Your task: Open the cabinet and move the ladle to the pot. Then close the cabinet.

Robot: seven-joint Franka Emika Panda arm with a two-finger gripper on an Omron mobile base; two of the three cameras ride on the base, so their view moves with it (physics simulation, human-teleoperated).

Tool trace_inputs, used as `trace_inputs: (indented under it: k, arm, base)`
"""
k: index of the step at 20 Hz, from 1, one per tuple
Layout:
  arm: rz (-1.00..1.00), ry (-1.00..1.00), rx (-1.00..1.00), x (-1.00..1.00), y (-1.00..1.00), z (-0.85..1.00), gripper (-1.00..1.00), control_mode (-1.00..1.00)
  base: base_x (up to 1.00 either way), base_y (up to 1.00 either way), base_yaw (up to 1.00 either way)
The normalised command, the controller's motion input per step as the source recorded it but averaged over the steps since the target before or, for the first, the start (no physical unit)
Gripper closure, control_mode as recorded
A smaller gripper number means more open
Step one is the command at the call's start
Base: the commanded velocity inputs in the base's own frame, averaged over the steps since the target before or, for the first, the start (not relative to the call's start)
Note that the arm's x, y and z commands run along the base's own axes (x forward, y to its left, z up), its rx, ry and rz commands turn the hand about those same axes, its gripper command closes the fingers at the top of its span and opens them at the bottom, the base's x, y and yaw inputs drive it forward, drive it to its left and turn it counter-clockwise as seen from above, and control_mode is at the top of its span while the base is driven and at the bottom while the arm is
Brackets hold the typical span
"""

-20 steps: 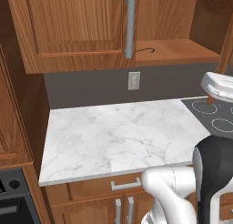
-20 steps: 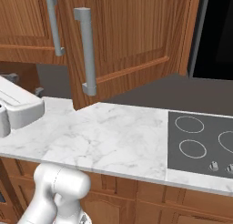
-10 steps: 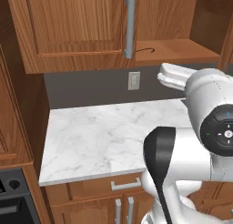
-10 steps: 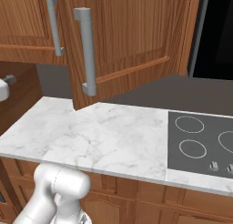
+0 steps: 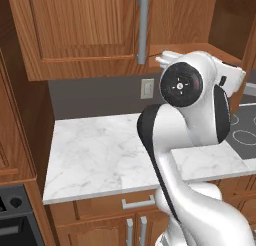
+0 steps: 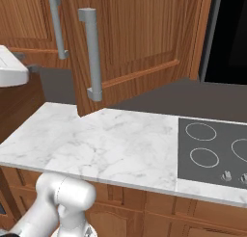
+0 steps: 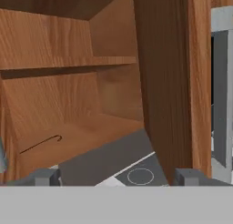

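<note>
**Cabinet open, ladle waiting on the bottom shelf**

The ladle (image 7: 40,144) lies as a thin hooked line on the cabinet (image 7: 68,82) floor, left of the swung-out right door (image 7: 168,82). The gripper (image 7: 116,178) faces in, its fingers spread wide and empty, presumably lining up to reach for it.

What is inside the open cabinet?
Inside the cabinet, the hand view shows a thin dark hooked thing, maybe the ladle's handle, lying on the bottom shelf. The upper shelf looks bare. The open door stands to the right.
</note>
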Motion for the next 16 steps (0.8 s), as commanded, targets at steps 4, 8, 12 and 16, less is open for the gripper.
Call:
trace_inputs:
  k: [4, 8, 12, 16]
  arm:
    - [-0.19, 0.00, 0.00, 0.54, -0.36, 0.00, -1.00, -1.00]
    - [-0.24, 0.00, -0.03, 0.31, -0.51, 0.00, -1.00, -1.00]
    - [-0.26, 0.00, -0.03, 0.23, -0.54, 0.00, -1.00, -1.00]
    - [-0.28, 0.00, -0.02, 0.07, -0.56, 0.00, -1.00, -1.00]
  base:
    - [0.00, 0.00, 0.00]
    - [0.00, 0.00, 0.00]
    - [0.00, 0.00, 0.00]
    - [0.00, 0.00, 0.00]
